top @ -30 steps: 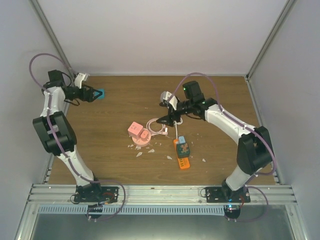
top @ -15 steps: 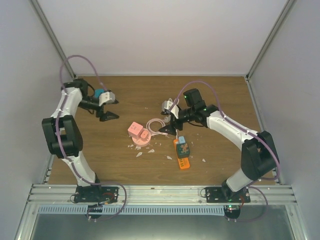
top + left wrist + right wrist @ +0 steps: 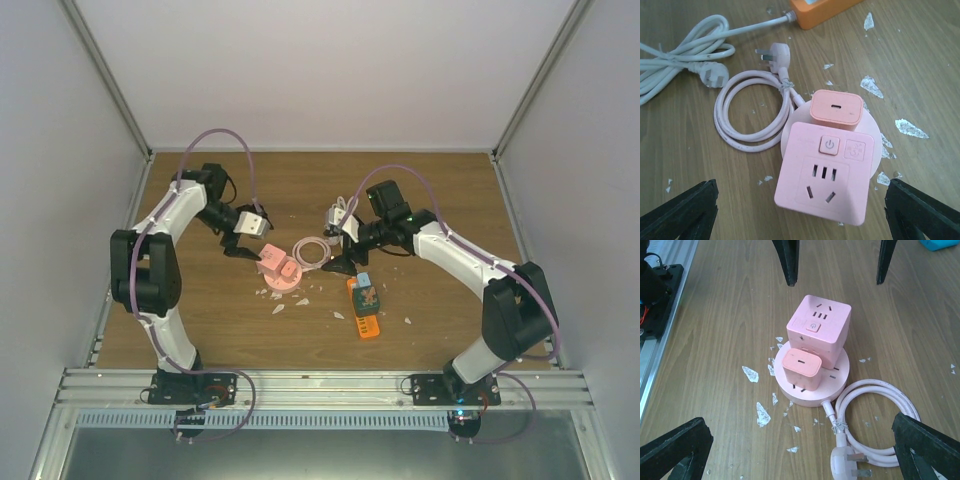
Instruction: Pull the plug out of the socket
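One coral-pink plug [image 3: 836, 109]: a rounded block, a shade darker than its seat, with a single slim oval port in the upturned face. Seated upright on the round base of the socket [image 3: 827, 177], pressed against the side of the pale pink cube mounted on that base. On the cube's top face, a square button with a power symbol, then a faint mark beside it too small to read. Below those, a row of three slits and two slanted slits. More slits visible in the base next to the plug.

Located near the middle of the wooden table [image 3: 460, 180], between the two arms. Socket's own pink cord [image 3: 718, 117] coiled in a loop just beside the base, ending in a three-pin head flat on the wood. White cable [image 3: 675, 60] bundled beyond it, joined to an orange power strip [image 3: 365, 315] lying right of the socket in the overhead view. White flakes [image 3: 910, 127] scattered around the base.

Left gripper [image 3: 250, 250] spread wide and empty, poised over the socket, one finger to each side in its wrist view, touching nothing. Right gripper [image 3: 345, 255] likewise fully spread, holding nothing, facing the plug from the opposite side, near but apart.
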Tool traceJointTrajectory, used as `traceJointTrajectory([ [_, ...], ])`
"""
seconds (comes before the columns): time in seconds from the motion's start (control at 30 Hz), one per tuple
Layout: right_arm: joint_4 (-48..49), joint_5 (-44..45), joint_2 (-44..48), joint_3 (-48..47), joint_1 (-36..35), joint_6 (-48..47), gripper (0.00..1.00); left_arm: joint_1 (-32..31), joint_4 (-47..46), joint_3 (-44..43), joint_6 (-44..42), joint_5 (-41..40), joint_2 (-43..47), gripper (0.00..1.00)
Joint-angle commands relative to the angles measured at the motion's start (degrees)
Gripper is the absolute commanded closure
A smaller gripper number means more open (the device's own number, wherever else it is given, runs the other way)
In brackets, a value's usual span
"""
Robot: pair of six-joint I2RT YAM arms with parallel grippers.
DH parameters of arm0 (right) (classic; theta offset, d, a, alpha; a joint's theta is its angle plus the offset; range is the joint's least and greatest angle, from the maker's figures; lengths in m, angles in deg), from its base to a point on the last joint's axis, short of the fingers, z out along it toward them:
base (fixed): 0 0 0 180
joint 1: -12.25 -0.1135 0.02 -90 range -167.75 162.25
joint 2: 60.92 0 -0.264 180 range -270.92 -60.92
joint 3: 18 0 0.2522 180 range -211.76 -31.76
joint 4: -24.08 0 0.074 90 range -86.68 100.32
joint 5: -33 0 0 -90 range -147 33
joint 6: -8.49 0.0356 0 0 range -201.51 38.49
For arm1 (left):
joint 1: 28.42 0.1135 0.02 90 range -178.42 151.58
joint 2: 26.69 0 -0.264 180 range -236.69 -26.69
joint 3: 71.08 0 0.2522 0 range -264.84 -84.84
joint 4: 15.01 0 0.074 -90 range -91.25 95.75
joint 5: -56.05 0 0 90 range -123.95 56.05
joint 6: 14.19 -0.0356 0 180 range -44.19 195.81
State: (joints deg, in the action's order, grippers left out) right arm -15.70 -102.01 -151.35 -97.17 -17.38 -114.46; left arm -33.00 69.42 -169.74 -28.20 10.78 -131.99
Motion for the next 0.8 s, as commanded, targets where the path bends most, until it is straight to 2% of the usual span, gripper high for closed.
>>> traceJointTrajectory([
  [0.0,-2.0,0.4,-0.7,-1.2,-0.3,-2.1,0.00,-2.5,-2.0,0.7,-3.3,-3.4,-1.8,0.08],
  [0.23,-1.9,0.7,-1.0,-0.9,-0.3,-2.2,0.00,-5.6,-4.8,2.6,-2.0,-6.6,-3.4,0.06],
  [0.43,-0.5,1.3,-1.6,-0.6,-0.2,-2.5,0.01,-6.1,-11.1,5.2,2.9,-6.7,-3.2,0.13],
  [0.63,3.3,3.6,-2.9,0.0,-0.2,-3.2,0.02,-6.1,-15.1,9.8,5.3,-6.4,-1.2,0.23],
  [0.77,8.6,5.0,-3.7,0.9,-0.3,-1.7,0.03,-6.0,-17.4,10.5,9.6,-3.7,-0.4,0.37],
])
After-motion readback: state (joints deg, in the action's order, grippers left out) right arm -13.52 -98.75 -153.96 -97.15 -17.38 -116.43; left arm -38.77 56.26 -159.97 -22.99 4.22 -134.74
